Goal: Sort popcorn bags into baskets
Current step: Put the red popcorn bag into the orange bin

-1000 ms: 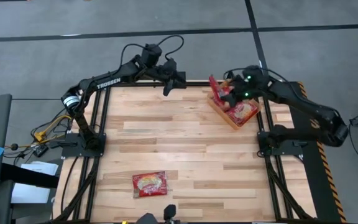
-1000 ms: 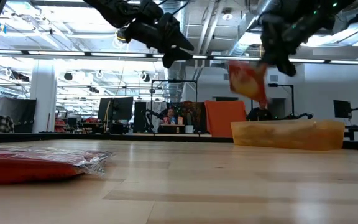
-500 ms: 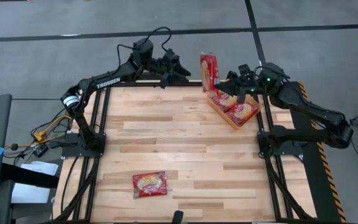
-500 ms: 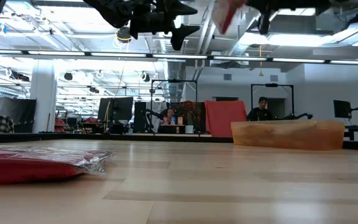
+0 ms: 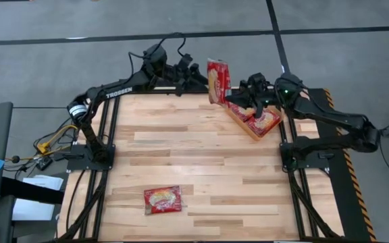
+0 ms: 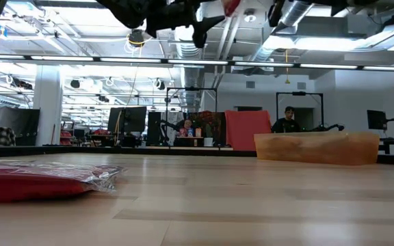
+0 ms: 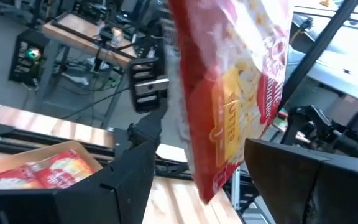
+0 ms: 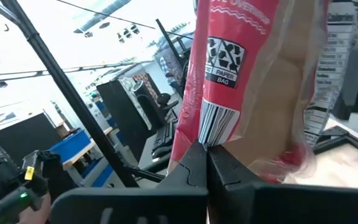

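While right gripper [image 8: 205, 163] pinches upright popcorn bag [image 5: 217, 80] by lower edge, above table's far edge, left gripper [image 7: 197, 171] sits spread wide, fingers either side of same bag, not touching. Orange basket [image 5: 238, 119] just beside, holding 2 bags. 1 more bag [image 5: 163, 200] flat near front edge of table [image 5: 201, 148], well apart.

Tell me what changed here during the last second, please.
The right gripper lifted one popcorn bag out of the orange basket and carried it toward the left gripper, whose open fingers now flank it. The bag near the table's front edge stayed put.
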Controlling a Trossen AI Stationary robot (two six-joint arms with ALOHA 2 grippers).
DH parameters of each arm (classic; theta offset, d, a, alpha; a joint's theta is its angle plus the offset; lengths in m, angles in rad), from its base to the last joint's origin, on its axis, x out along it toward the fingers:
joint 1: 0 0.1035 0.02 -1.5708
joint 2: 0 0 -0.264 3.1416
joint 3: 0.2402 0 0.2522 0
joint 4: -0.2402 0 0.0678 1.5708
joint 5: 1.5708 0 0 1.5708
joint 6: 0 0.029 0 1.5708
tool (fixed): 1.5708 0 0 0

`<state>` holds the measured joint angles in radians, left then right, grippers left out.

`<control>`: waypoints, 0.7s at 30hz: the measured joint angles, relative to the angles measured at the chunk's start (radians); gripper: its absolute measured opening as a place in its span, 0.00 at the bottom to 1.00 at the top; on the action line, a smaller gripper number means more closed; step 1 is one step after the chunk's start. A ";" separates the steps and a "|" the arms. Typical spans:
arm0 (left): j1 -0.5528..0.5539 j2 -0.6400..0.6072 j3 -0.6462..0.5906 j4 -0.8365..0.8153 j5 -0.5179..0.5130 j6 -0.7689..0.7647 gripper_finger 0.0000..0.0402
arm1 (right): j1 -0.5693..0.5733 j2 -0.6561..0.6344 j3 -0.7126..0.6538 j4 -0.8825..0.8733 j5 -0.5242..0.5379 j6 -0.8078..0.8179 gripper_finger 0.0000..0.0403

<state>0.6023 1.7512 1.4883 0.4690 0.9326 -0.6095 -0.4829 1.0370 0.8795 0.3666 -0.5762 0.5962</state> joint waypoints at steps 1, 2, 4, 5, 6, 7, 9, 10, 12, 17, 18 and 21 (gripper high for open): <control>-0.009 0.000 0.000 0.001 0.001 0.003 0.58 | 0.006 0.009 0.000 0.014 0.000 0.002 0.01; -0.018 0.000 0.000 0.003 0.001 0.003 0.58 | 0.008 0.016 0.000 0.021 0.000 0.005 0.02; -0.032 0.000 0.000 0.020 0.001 -0.002 0.58 | 0.015 0.030 0.000 0.037 0.000 0.007 0.02; -0.040 0.000 0.000 0.033 -0.001 -0.003 0.58 | 0.020 0.033 0.000 0.039 0.000 0.007 0.02; -0.047 0.000 0.000 0.046 -0.003 -0.002 0.58 | 0.024 0.033 0.000 0.036 0.000 0.007 0.02; -0.054 0.000 0.000 0.056 -0.005 0.004 0.58 | 0.025 0.033 0.000 0.039 0.000 0.006 0.02; -0.066 0.000 0.000 0.068 -0.005 0.020 0.58 | 0.025 0.032 0.000 0.041 0.001 0.002 0.01; -0.070 0.000 0.000 0.075 -0.002 0.021 0.57 | 0.025 0.032 0.000 0.041 0.005 0.001 0.01; -0.075 0.000 0.000 0.082 0.000 0.022 0.54 | 0.025 0.029 0.000 0.040 0.019 0.002 0.03; -0.080 0.000 0.000 0.080 0.007 0.047 0.38 | 0.015 0.023 0.000 0.039 0.023 -0.004 0.14; -0.080 0.000 0.000 0.080 0.011 0.056 0.33 | 0.015 0.023 0.000 0.035 0.025 -0.019 0.16; -0.080 0.000 0.000 0.080 0.020 0.070 0.16 | 0.016 0.023 0.000 0.031 0.025 -0.064 0.24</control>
<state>0.5220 1.7515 1.4883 0.5495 0.9525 -0.5391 -0.4671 1.0603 0.8795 0.3973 -0.5510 0.5325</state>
